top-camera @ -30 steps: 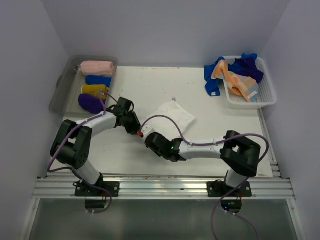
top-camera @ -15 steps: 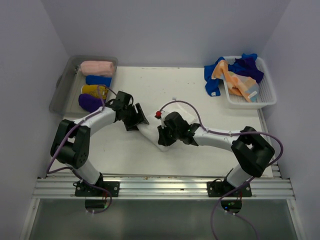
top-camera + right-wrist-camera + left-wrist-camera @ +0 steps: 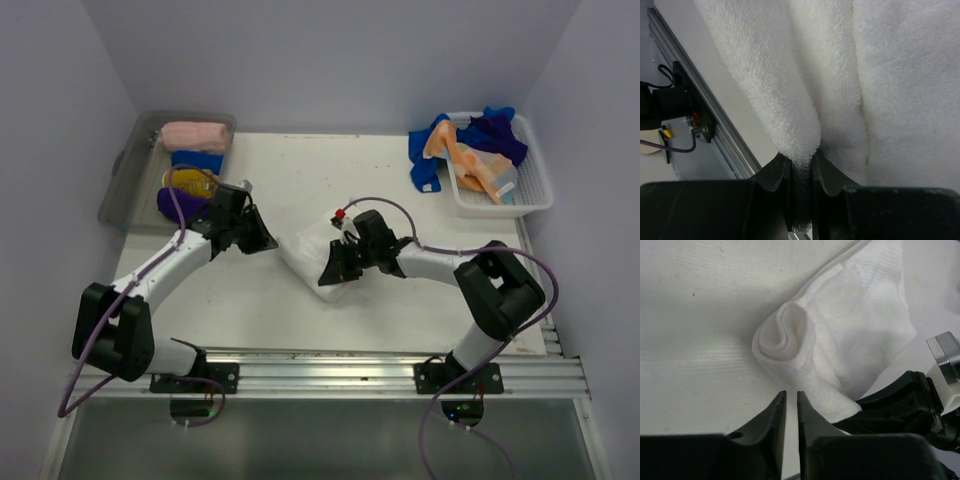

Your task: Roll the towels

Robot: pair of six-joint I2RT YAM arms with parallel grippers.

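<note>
A white towel (image 3: 312,257) lies partly rolled on the white table (image 3: 430,215). Its rolled end shows as a spiral in the left wrist view (image 3: 785,335). My right gripper (image 3: 333,272) is shut on a fold of the white towel (image 3: 790,100) at its near right side. My left gripper (image 3: 268,243) is shut and empty, just left of the towel's rolled end, with a small gap to it; in its own view (image 3: 791,396) the tips sit close below the roll.
A grey bin (image 3: 130,165) at the back left holds pink, blue, yellow and purple rolled towels. A white basket (image 3: 530,195) at the back right holds loose blue and orange towels. The metal rail (image 3: 320,375) runs along the near edge.
My right gripper has stayed at the towel and turned. My left gripper has drawn back left, off the towel.
</note>
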